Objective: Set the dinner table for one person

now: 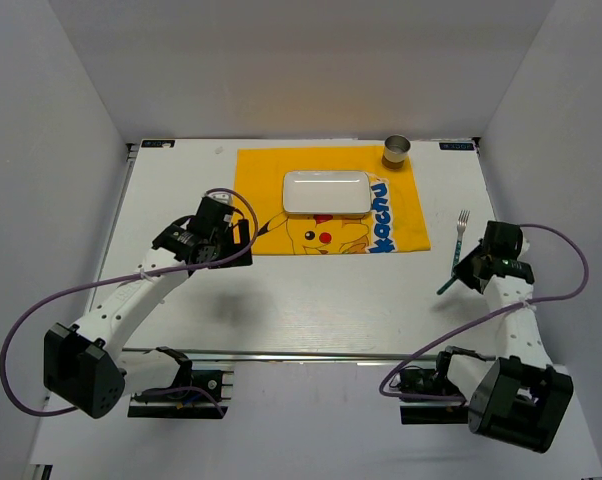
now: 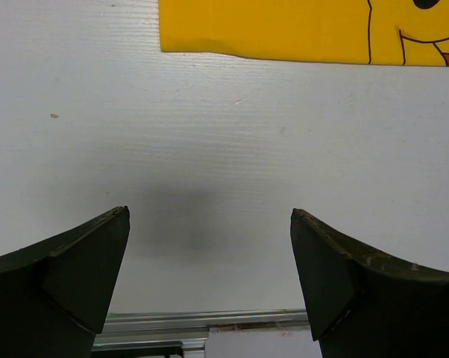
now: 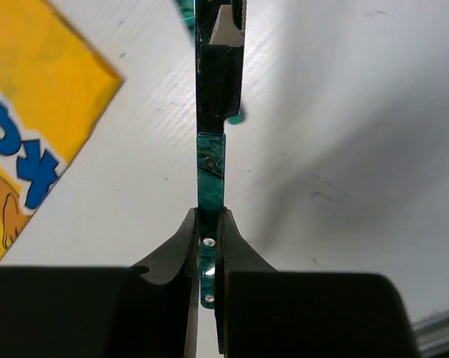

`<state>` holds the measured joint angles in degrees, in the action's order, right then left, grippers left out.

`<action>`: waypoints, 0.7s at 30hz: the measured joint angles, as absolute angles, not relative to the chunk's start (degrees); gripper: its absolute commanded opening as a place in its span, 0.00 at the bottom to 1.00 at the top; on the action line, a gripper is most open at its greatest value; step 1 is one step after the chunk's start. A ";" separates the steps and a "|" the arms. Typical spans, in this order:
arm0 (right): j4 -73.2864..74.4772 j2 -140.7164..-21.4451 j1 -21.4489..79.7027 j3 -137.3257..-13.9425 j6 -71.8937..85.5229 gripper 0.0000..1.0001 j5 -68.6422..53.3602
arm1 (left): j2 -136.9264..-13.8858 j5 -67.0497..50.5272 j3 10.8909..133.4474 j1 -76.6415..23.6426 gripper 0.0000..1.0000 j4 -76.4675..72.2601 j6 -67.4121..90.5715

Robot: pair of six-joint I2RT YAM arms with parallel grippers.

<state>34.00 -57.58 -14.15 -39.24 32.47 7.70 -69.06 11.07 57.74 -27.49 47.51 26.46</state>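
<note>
**Colleague:** Desk [image 1: 311,300], where is it sitting?

**Me:** It's lying under both arms, carrying the yellow mat [image 1: 281,170] at the far middle. I'm hovering the left gripper [image 2: 209,216], jaws apart, near the mat. The right gripper [image 3: 207,216] jaws are clamping the green-handled knife [image 3: 211,160], right of the mat.

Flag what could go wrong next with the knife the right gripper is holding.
The right gripper pinches the knife across its narrow handle, so it may pivot or slip when moved. The knife is close to a corner of the yellow mat; set down carelessly, it might land skewed or overlap the cloth.
</note>
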 measured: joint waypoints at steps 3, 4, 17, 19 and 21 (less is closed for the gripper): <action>30.74 -61.12 -10.87 -40.10 29.87 0.00 5.39 | -68.38 11.22 57.74 -27.38 0.98 47.44 26.52; 30.41 -63.68 -9.56 -41.25 28.60 0.00 4.84 | -67.92 11.40 57.74 -27.16 0.98 47.37 26.55; 30.63 -99.79 1.48 -78.22 12.34 0.00 6.11 | -66.54 12.95 57.74 -26.74 0.98 45.84 26.79; 31.20 -103.02 2.72 -80.86 11.09 0.00 6.22 | -66.54 12.97 57.74 -26.74 0.98 45.76 26.76; 31.92 -105.27 4.08 -81.82 10.02 0.00 6.22 | -66.54 12.97 57.74 -26.74 0.98 45.56 26.65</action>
